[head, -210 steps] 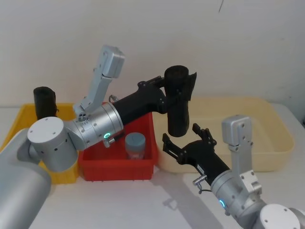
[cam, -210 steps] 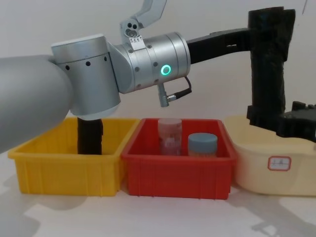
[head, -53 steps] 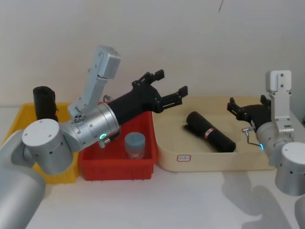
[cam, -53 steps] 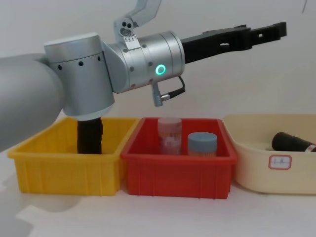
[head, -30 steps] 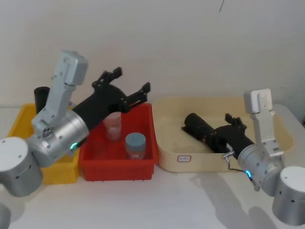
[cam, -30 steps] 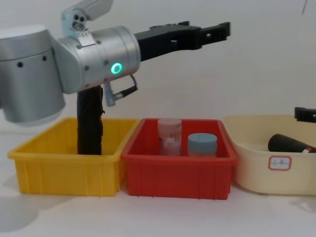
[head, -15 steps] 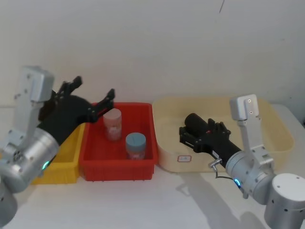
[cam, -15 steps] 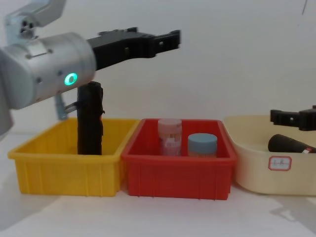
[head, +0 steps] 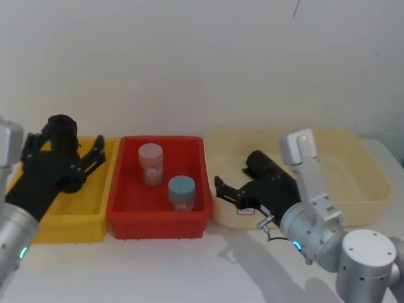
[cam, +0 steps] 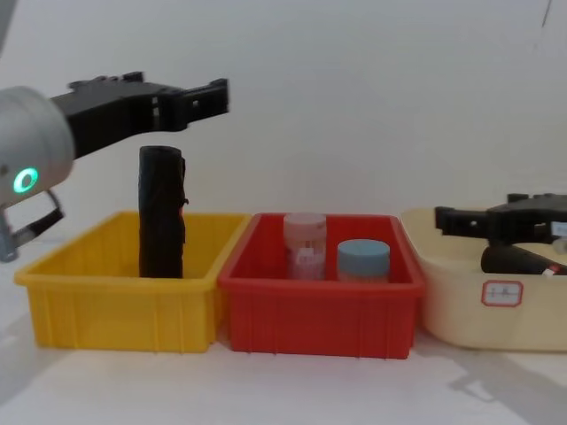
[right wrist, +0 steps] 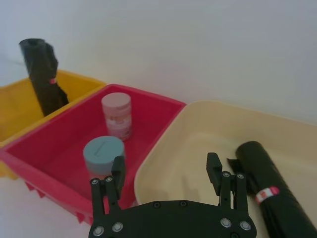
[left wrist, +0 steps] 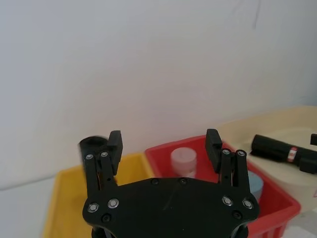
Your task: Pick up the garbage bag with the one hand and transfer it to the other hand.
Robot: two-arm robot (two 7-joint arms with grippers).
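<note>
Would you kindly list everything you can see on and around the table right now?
yellow bin: one, yellow, left on the table.
red bin: one, red, middle.
tub: one, cream, right.
standing bag roll: one, black, upright in the yellow bin.
lying bag roll: one, black with a red band, on its side in the tub.
pink jar: one, pink, back of the red bin.
blue-lidded jar: one, blue lid, front of the red bin.
table: one, white, under the bins.
left tool: one, black, open, above the yellow bin.
right tool: one, black, open and empty, over the tub's left end.
</note>
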